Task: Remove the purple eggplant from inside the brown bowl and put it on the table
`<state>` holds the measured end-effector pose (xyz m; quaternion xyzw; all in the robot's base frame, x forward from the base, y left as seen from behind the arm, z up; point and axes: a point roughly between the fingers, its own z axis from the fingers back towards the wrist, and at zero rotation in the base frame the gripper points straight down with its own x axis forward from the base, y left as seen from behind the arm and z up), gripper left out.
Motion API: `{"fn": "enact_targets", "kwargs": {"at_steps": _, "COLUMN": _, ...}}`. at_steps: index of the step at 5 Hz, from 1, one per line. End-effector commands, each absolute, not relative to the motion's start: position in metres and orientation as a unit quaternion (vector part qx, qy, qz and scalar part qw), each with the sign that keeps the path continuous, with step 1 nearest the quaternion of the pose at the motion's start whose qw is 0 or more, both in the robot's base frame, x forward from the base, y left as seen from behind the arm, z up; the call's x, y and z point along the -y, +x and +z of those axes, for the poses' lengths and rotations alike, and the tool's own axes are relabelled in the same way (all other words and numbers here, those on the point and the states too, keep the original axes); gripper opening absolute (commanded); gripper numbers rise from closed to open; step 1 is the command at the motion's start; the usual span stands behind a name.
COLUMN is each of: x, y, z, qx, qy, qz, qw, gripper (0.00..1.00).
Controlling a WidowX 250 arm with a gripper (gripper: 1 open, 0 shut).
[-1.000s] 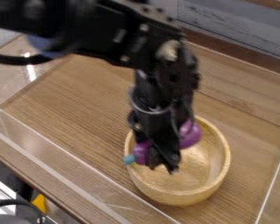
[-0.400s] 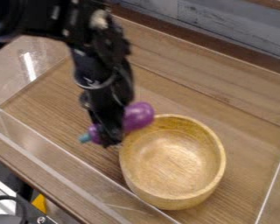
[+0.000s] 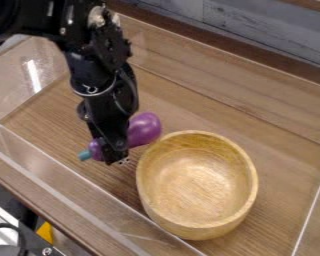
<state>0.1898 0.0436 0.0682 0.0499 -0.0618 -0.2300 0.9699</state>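
My black gripper (image 3: 109, 148) points straight down, its jaws shut on the purple eggplant (image 3: 143, 128). The eggplant is glossy purple, with its teal stem cap (image 3: 89, 154) poking out lower left. It hangs just left of the brown bowl (image 3: 196, 185), outside the rim and low over the table (image 3: 243, 105). The arm hides part of the eggplant, so I cannot tell whether it touches the wood. The bowl's inside shows only bare wood grain.
Clear acrylic walls (image 3: 43, 175) edge the table at the front left and the right (image 3: 314, 210). Behind the table runs a grey patterned backdrop (image 3: 263, 25).
The gripper has carried the eggplant out of the bowl and leftward over its rim, then a little further left. The bowl has stayed put.
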Motion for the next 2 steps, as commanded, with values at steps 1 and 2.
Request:
{"fn": "enact_targets", "kwargs": {"at_steps": 1, "x": -0.0507, "y": 0.1997, "z": 0.0875, "qx": 0.084, "qy": 0.059, "qz": -0.242, "qw": 0.965, "gripper": 0.0}}
{"fn": "enact_targets", "kwargs": {"at_steps": 2, "x": -0.0541, "y": 0.2011, "z": 0.0933, "qx": 0.087, "qy": 0.06, "qz": -0.261, "qw": 0.959, "gripper": 0.0}}
